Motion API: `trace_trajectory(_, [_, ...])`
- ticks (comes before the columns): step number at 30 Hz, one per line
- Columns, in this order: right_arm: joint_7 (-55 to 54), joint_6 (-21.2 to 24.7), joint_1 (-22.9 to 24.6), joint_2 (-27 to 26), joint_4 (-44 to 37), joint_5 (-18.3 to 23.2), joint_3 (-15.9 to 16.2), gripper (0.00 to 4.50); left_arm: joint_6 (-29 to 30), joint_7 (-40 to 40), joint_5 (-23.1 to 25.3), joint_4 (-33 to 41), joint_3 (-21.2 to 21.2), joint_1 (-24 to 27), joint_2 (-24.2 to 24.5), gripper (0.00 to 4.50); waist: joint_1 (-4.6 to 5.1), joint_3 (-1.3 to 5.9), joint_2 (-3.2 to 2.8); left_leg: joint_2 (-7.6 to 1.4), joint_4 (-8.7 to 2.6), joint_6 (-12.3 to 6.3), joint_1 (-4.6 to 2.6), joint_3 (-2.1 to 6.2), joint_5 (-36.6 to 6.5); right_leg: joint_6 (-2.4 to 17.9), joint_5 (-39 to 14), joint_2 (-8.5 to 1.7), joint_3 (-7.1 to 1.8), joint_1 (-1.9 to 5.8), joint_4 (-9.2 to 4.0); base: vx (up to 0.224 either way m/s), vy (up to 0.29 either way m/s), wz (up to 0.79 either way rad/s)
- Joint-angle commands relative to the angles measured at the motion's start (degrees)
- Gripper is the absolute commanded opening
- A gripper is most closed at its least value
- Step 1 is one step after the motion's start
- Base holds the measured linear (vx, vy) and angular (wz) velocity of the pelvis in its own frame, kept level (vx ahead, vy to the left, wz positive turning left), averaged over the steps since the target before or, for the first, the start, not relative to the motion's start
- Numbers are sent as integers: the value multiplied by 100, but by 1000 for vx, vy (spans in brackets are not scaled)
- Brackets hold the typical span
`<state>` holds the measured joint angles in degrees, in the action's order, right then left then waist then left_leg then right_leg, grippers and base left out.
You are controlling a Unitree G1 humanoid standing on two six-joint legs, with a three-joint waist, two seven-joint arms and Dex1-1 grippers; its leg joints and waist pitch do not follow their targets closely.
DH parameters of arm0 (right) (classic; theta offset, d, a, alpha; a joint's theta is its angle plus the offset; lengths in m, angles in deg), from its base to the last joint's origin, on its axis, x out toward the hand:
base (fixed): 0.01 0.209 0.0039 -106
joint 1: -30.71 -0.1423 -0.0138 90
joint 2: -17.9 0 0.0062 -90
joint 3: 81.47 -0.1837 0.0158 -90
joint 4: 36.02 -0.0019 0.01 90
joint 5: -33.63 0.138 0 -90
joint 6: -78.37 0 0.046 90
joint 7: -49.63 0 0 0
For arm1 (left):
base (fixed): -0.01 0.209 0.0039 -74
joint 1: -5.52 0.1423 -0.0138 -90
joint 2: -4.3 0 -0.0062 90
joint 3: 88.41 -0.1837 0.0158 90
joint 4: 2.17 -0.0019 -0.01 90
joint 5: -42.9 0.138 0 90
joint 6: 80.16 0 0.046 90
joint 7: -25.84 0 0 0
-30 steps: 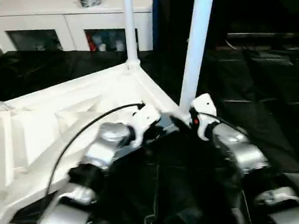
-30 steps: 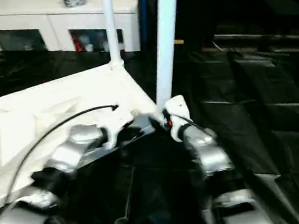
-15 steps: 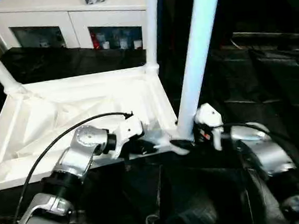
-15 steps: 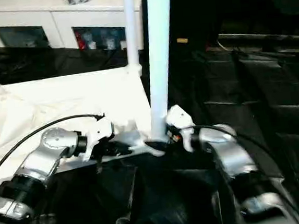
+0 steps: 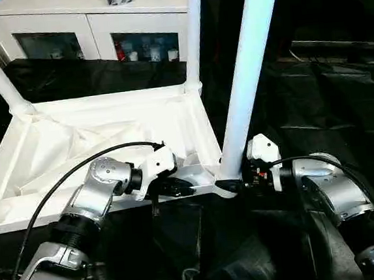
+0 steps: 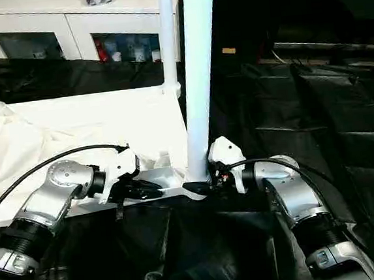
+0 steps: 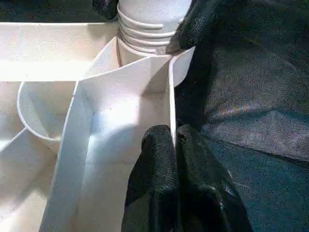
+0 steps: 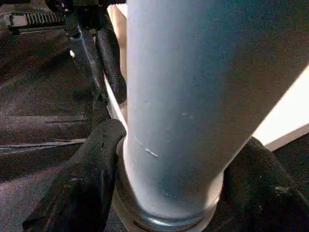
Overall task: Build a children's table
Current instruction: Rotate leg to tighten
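Tabletop [image 5: 107,130] lies underside up on black-covered work table [image 5: 341,100]; two far legs already upright in corner sockets. Right gripper [image 6: 201,186] clamped around base of near leg [image 5: 247,82], one finger each side, just above corner socket [image 7: 145,43]. Left gripper [image 5: 178,188] pinches tabletop's thin near wall beside that socket, fingers [image 7: 164,164] pressed together on it. Judgement: keep leg vertical, screw it down into socket, left pinch holding tabletop against sliding; tilted leg risks jamming.
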<state>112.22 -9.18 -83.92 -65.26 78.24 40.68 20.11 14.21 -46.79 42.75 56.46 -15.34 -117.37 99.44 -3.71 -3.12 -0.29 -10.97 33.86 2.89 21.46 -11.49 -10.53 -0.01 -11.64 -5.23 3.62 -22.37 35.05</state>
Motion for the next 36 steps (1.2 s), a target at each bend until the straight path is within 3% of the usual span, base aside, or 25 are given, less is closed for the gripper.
trace_trajectory(1, [-190,148,85,-123,-88,25,-37,270,-89,309,-30,-33,21,-124,-206,0,6,380,50,-260,-364,-451,-95,93,-800,1575,-439,-320,-263,235,-349,0,0,0])
trace_trajectory(8, [-2426,295,-94,-1037,699,-285,-472,269,273,1839,300,-575,137,-480,-972,0,70,350,41,-236,-405,-93,-124,115,-1213,1372,-1234,-338,-269,207,-452,0,0,0])
trace_trajectory(11, [-3439,364,-197,-1608,972,-414,-544,269,509,2609,431,-825,150,-663,-1456,0,72,348,30,-231,-416,-38,-126,124,-1280,1298,-1364,-337,-266,210,-468,0,0,0])
trace_trajectory(16, [-4176,372,-395,-2171,1210,-515,-613,269,581,2988,523,-891,70,-716,-1896,0,86,357,15,-222,-433,-24,-116,141,-1305,1213,-1273,-332,-261,220,-478,0,0,0])
trace_trajectory(17, [-4155,351,-412,-2221,1223,-503,-618,325,578,2991,528,-892,53,-716,-1926,0,87,365,16,-217,-428,-71,-111,136,-1289,1216,-1203,-331,-262,224,-476,0,0,0])
trace_trajectory(19, [-4171,405,-431,-2263,1206,-460,-675,339,528,2912,563,-865,5,-703,-1913,0,89,360,20,-216,-427,-106,-106,133,-1275,1215,-1166,-329,-263,226,-479,0,0,0])
trace_trajectory(25, [-3925,303,-427,-1927,1110,-631,-589,395,396,2549,546,-772,-11,-611,-1710,0,104,358,13,-225,-435,-135,-104,136,-1316,1214,-1203,-331,-262,227,-485,0,0,0])
trace_trajectory(31, [-2891,100,-353,-1293,859,-617,-451,395,151,1914,420,-599,-27,-427,-1347,0,119,372,-9,-226,-406,-280,-90,128,-1139,1362,-753,-326,-257,256,-446,0,0,0])
trace_trajectory(32, [-2509,0,-298,-1069,750,-594,-397,395,95,1702,381,-554,-28,-375,-1221,0,111,373,16,-227,-392,-340,-88,117,-1102,1411,-716,-333,-257,266,-445,0,0,0])
trace_trajectory(36, [-1639,-152,-132,-591,484,-369,-348,395,-91,1015,203,-299,-47,-237,-876,0,81,358,23,-245,-400,-394,-94,117,-1172,1400,-960,-344,-261,254,-457,0,0,0])
